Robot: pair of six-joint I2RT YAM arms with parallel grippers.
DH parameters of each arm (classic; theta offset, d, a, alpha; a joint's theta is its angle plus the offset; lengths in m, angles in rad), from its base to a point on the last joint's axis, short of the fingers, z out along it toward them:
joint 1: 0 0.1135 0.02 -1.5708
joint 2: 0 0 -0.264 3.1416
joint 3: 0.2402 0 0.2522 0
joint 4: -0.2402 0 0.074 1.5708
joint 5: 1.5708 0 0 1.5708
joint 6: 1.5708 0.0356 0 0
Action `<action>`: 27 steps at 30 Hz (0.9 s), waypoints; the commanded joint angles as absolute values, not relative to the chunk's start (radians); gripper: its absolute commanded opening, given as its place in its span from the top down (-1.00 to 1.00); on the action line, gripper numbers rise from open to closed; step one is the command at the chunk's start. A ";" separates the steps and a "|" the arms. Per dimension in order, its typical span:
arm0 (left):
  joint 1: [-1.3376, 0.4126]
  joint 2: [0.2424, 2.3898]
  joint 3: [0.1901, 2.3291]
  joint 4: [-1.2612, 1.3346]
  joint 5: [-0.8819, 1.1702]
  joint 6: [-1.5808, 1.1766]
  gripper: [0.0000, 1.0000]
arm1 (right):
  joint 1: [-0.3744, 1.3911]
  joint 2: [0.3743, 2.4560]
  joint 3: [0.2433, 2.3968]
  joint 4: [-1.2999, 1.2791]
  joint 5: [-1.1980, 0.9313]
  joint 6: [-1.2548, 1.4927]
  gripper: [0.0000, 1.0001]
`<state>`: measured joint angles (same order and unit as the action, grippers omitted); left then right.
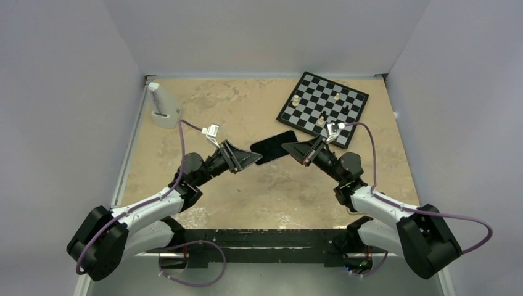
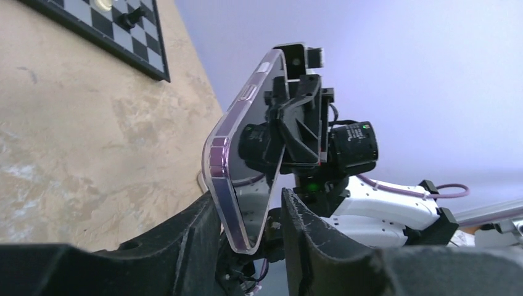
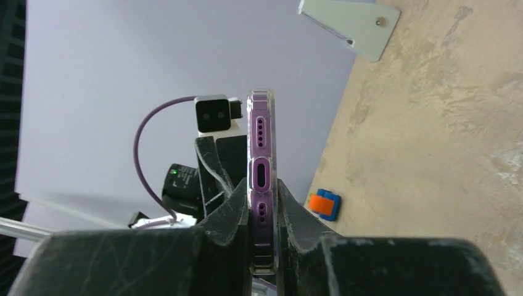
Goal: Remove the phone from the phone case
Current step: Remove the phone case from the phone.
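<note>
Looked down on desk (image 1: 247, 185) from high behind, peered close from either wrist, faced inward, shared the phone (image 1: 272, 146).

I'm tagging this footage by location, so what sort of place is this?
Probably a robot test cell: a tan tabletop boxed in by plain pale walls, a left arm and right arm bolted at its near edge, the right one holding the phone case, and a chessboard prop.

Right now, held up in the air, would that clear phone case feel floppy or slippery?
Probably bendy by itself: the phone case is a thin clear shell. With the phone inside it looks straight, though jaws pinch only one end, so together likely rigid. Its glossy rim suggests it may be slippery.
</note>
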<state>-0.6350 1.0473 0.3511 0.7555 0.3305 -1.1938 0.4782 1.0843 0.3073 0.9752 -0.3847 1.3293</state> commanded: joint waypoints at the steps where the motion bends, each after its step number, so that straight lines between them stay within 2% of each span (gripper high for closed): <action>1: -0.635 1.076 0.359 0.992 0.374 -1.231 0.24 | 0.495 1.115 0.303 1.202 -0.386 1.393 1.00; 6: -0.636 1.100 0.383 1.002 0.407 -1.229 0.74 | 0.509 1.132 0.293 1.236 -0.380 1.391 1.00; 7: -0.635 1.099 0.379 1.006 0.411 -1.231 0.90 | 0.510 1.131 0.295 1.229 -0.389 1.380 1.00; 8: -0.633 1.096 0.376 1.013 0.413 -1.230 1.00 | 0.509 1.125 0.300 1.207 -0.405 1.359 0.94; 9: -0.629 1.091 0.373 1.018 0.417 -1.229 1.00 | 0.508 1.116 0.308 1.170 -0.426 1.330 0.84; 11: -0.613 1.074 0.382 1.000 0.449 -1.209 1.00 | 0.509 1.088 0.344 1.030 -0.472 1.221 0.38; 13: -0.590 1.047 0.413 0.925 0.516 -1.172 1.00 | 0.507 1.042 0.403 0.788 -0.511 1.035 -0.26; 14: -0.581 1.034 0.437 0.872 0.554 -1.139 1.00 | 0.508 1.020 0.442 0.653 -0.512 0.948 -0.46; 15: -0.572 1.022 0.470 0.794 0.608 -1.095 1.00 | 0.505 1.000 0.461 0.564 -0.517 0.872 -0.53; 18: -0.557 0.997 0.566 0.569 0.758 -0.936 1.00 | 0.444 0.976 0.485 0.475 -0.670 0.739 -0.60; 23: -0.543 1.026 0.727 0.261 1.001 -0.741 1.00 | 0.407 1.051 0.592 0.283 -0.928 0.504 -0.58; 27: -0.541 1.052 0.849 -0.094 1.057 -0.521 1.00 | 0.421 1.089 0.609 0.297 -1.048 0.472 -0.50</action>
